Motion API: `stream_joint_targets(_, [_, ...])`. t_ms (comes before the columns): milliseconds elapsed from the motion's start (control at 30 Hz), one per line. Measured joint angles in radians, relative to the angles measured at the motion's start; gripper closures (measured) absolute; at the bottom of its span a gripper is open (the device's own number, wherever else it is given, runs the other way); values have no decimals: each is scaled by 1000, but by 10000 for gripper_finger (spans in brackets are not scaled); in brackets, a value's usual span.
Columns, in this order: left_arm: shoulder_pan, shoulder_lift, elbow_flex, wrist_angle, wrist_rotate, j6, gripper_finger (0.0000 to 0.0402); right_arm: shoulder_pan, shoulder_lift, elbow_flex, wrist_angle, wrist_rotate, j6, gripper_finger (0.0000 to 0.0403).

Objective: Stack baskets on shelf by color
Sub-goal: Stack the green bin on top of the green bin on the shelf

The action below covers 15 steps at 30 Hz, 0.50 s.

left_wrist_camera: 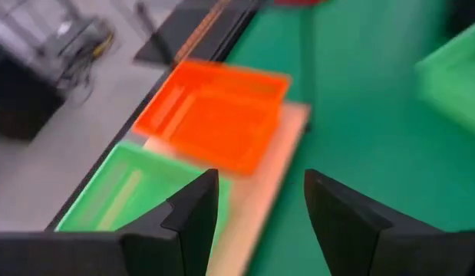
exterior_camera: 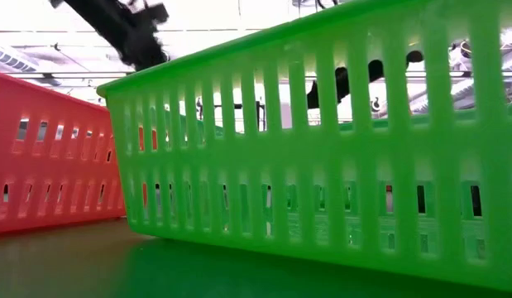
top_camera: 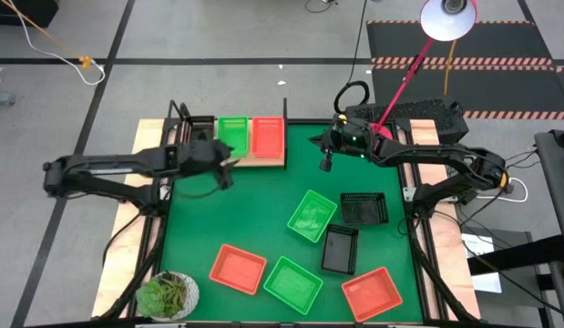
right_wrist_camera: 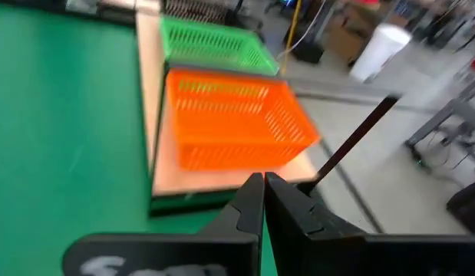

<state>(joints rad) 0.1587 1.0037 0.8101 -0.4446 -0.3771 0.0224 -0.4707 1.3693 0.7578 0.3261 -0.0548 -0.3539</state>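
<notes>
On the light-wood shelf (top_camera: 263, 160) at the mat's far left stand a green basket (top_camera: 232, 135) and a red-orange basket (top_camera: 268, 137) side by side, with a dark one (top_camera: 201, 126) partly hidden by my left arm. Loose on the mat lie two green baskets (top_camera: 312, 215) (top_camera: 293, 284), two black ones (top_camera: 364, 209) (top_camera: 340, 249) and two red-orange ones (top_camera: 237, 269) (top_camera: 371, 293). My left gripper (top_camera: 229, 168) (left_wrist_camera: 260, 215) is open and empty at the shelf's near edge. My right gripper (top_camera: 325, 164) (right_wrist_camera: 265, 201) is shut and empty, just right of the shelf.
A potted plant (top_camera: 168, 294) sits at the mat's near left corner. A red lamp (top_camera: 446, 18) leans over the far right side. In the low view a green basket (exterior_camera: 322, 165) and a red-orange one (exterior_camera: 49, 157) fill the foreground. Bare mat (top_camera: 254, 214) lies between shelf and loose baskets.
</notes>
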Motion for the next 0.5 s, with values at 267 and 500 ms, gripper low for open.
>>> stream_joint_targets(267, [-286,-128,0,-22,-173,-27,206,121,-98,-1,-212,1,191,397])
stream_joint_targets(500, [-412,-107,13,34,-208,-2,206,331,-235,-1,-248,17,357,397])
